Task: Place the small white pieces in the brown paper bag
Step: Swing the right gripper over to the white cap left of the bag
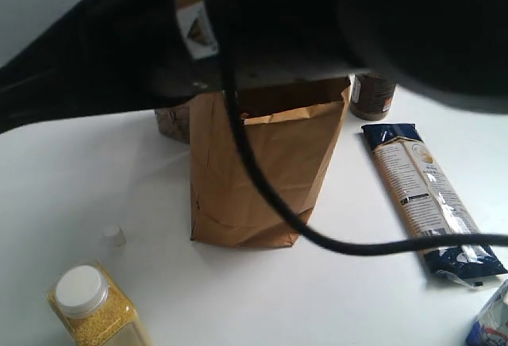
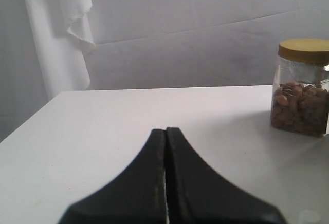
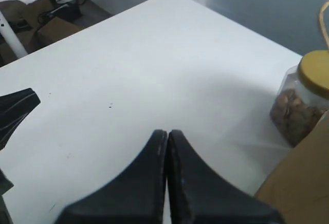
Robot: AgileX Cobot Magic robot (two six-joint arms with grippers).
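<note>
The brown paper bag (image 1: 266, 171) stands upright mid-table, its top partly hidden by a dark arm and cable close to the exterior camera. One small white piece (image 1: 113, 236) lies on the table to the bag's left; no others show. My left gripper (image 2: 165, 130) is shut with nothing between its fingers, pointing over bare table, with a nut jar (image 2: 303, 88) off to the right. My right gripper (image 3: 167, 131) is shut and empty too, above the table beside a corner of the bag (image 3: 303, 188). Only the right gripper shows in the exterior view, as a dark blur.
A yellow-grain jar with a wide white lid (image 1: 87, 298) stands at the front left. A long dark-blue packet (image 1: 432, 199) lies right of the bag. A brown jar (image 1: 373, 96) stands behind it. A yellow-lidded nut jar (image 3: 303, 100) sits next to the bag.
</note>
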